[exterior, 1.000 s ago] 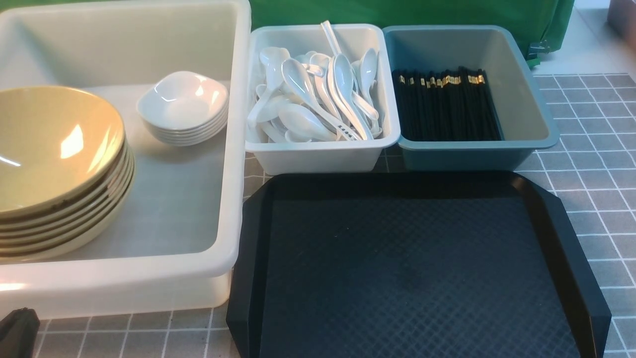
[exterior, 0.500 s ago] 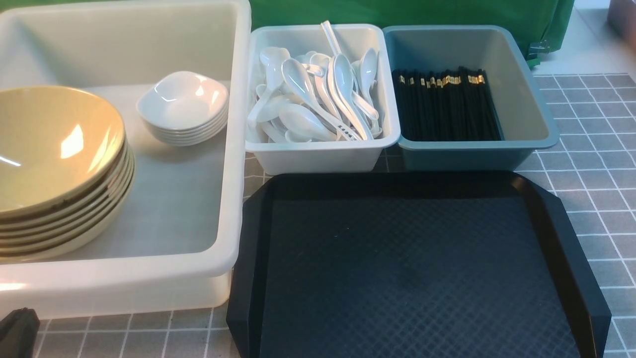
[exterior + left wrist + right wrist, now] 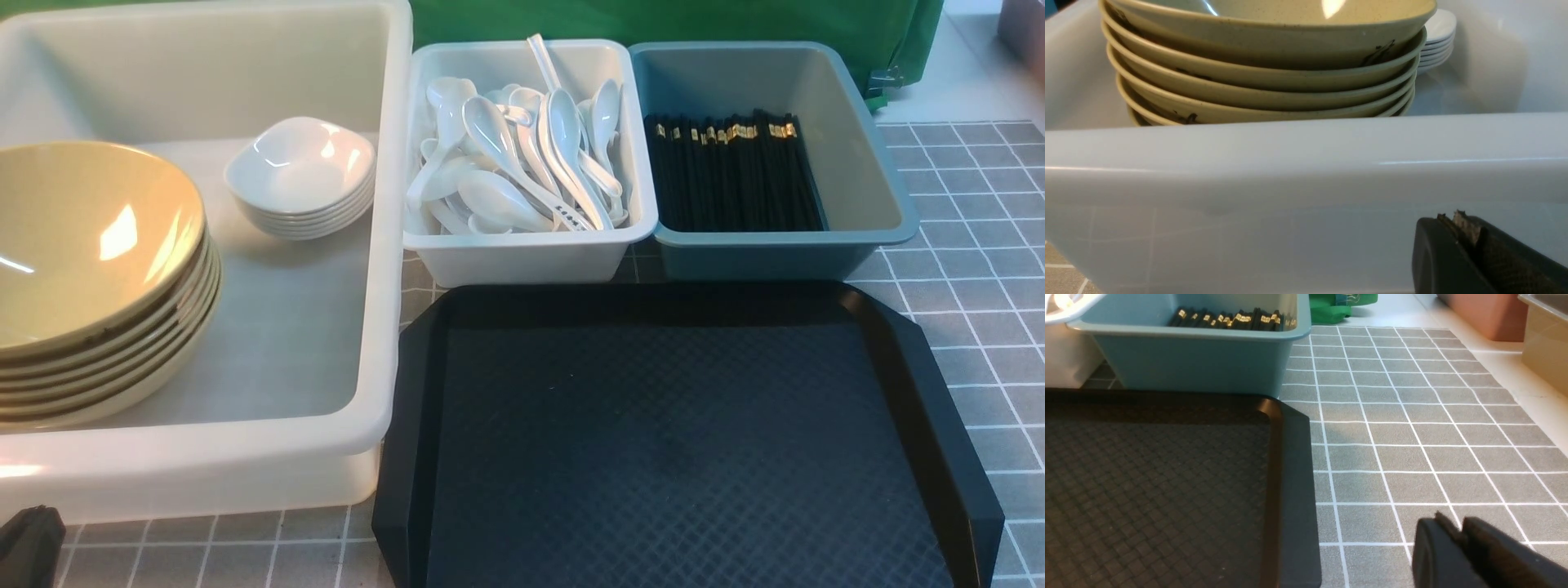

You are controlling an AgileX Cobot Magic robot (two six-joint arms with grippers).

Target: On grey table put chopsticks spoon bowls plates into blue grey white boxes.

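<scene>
Nearest, the left gripper has its jaws pressed together on nothing, just beside the outer wall of the big white tub, while the right gripper is slightly open and empty, low over the grey table beside the bare black tray. Inside the tub sit a stack of yellow bowls and, behind it, a stack of small white plates. Further right, spoons fill the white box and chopsticks lie in the blue-grey box, the two boxes touching behind the tray.
</scene>
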